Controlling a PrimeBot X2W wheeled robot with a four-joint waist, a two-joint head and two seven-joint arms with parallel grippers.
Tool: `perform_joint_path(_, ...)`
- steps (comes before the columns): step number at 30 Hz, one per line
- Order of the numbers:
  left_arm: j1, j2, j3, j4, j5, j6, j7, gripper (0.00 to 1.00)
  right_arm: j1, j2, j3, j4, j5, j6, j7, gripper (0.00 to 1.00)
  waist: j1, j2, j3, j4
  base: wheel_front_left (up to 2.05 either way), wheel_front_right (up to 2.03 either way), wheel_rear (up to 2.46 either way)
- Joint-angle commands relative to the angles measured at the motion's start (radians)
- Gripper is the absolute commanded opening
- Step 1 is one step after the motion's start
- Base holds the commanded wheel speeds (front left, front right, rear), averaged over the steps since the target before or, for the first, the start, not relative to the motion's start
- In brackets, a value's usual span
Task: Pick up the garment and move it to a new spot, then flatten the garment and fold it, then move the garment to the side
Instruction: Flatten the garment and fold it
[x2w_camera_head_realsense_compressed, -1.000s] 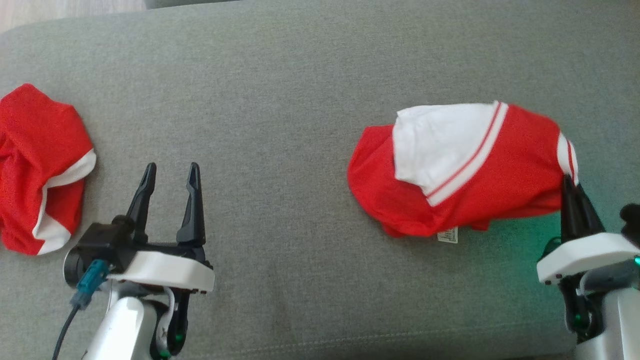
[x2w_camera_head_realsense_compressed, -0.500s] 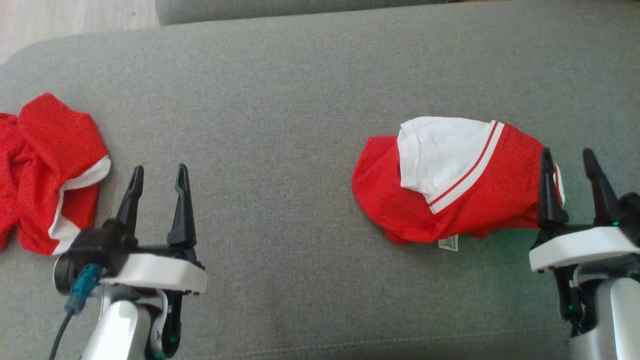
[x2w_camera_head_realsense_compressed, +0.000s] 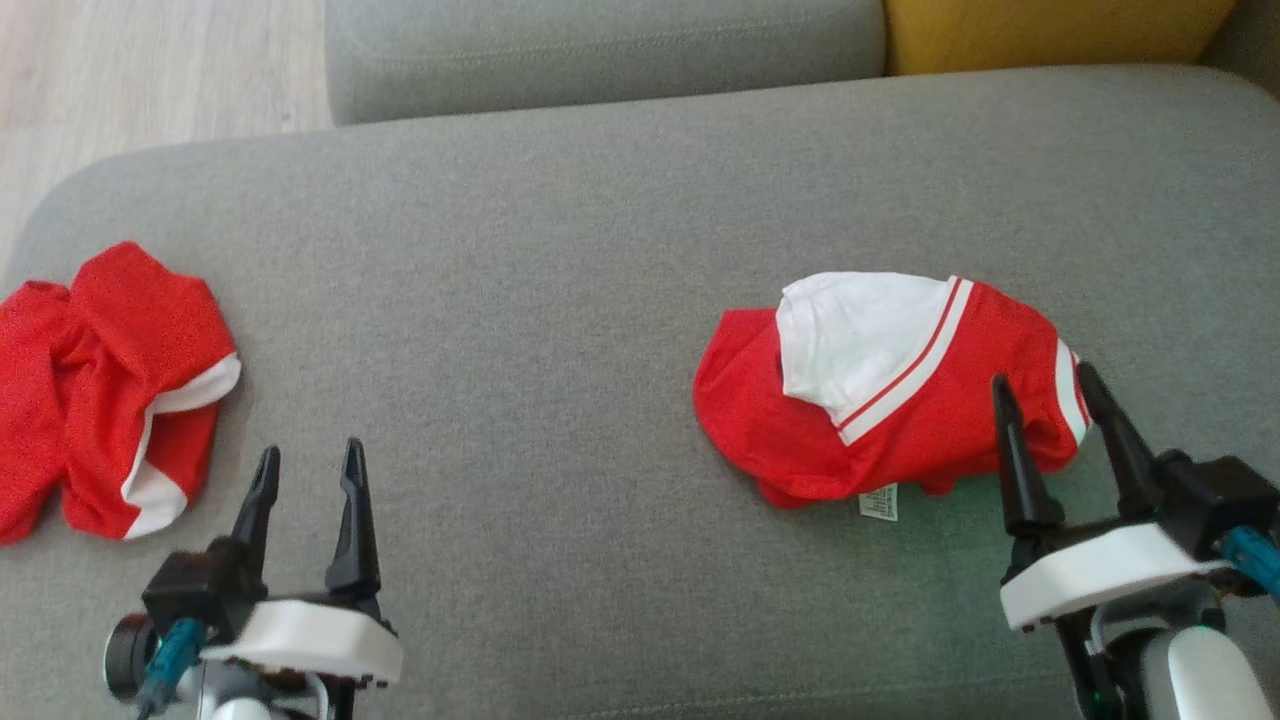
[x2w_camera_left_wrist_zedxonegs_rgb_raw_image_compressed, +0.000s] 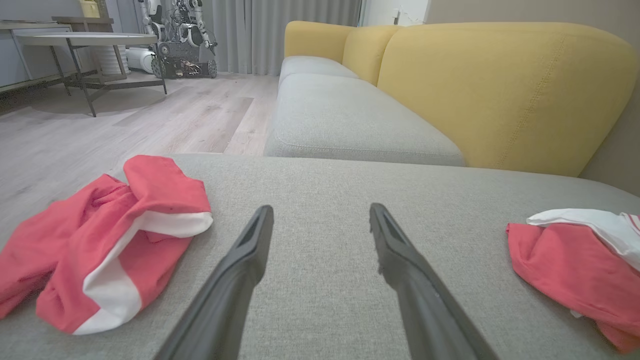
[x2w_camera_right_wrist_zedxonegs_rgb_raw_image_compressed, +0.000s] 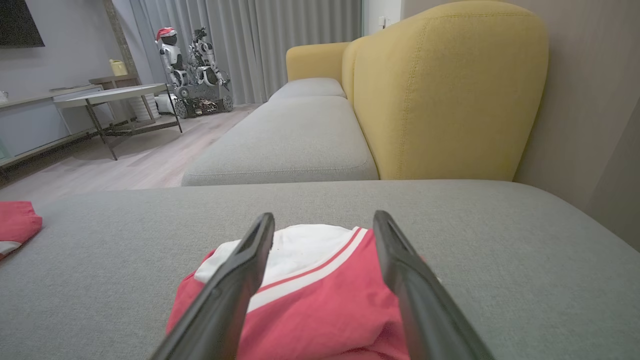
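Garment (x2w_camera_head_realsense_compressed: 880, 420) heaped on cushion (x2w_camera_head_realsense_compressed: 560, 300), just ahead of wide-spread right tool (x2w_camera_head_realsense_compressed: 1042, 375).

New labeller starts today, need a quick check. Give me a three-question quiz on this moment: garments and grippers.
1. True or false: the right gripper is shut on the folded garment.
2. The crumpled garment lies nearest to: A) the left gripper B) the right gripper C) the folded garment.
3. Fill in: ___ red-and-white garments lie on the grey cushion.
Key: 1 false, its fingers stand open; 2 A; 3 two.
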Motion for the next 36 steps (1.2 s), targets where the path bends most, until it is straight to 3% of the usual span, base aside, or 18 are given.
perform_joint_path(1, -0.017, 0.012, 0.044, -0.026, 0.004, -0.001, -0.012, 1.00, -0.014, 0.000, 0.030, -0.041, 0.000, -0.001, 0.005, 1.00, 0.0000, 0.0000, -0.015, -0.006, 0.00, 0.00, 0.00)
perform_joint_path(21, -0.017, 0.019, 0.008, -0.017, 0.007, -0.004, -0.006, 1.00, 0.002, 0.010, 0.046, -0.047, -0.006, -0.001, 0.035, 1.00, 0.0000, 0.0000, -0.028, -0.006, 0.00, 0.00, 0.00)
perform_joint_path(28, -0.205, -0.012, -0.105, 0.027, 0.039, -0.086, 0.046, 1.00, -0.028, -0.004, 0.063, -0.056, -0.007, -0.001, 0.046, 1.00, 0.0000, 0.0000, 0.027, -0.010, 0.00, 0.00, 0.00)
perform_joint_path(36, -0.489, -0.098, -0.236, 0.214, 0.048, -0.180, 0.090, 1.00, -0.096, -0.019, 0.117, -0.070, 0.003, -0.001, 0.044, 1.00, 0.0000, 0.0000, 0.136, -0.064, 0.00, 0.00, 0.00)
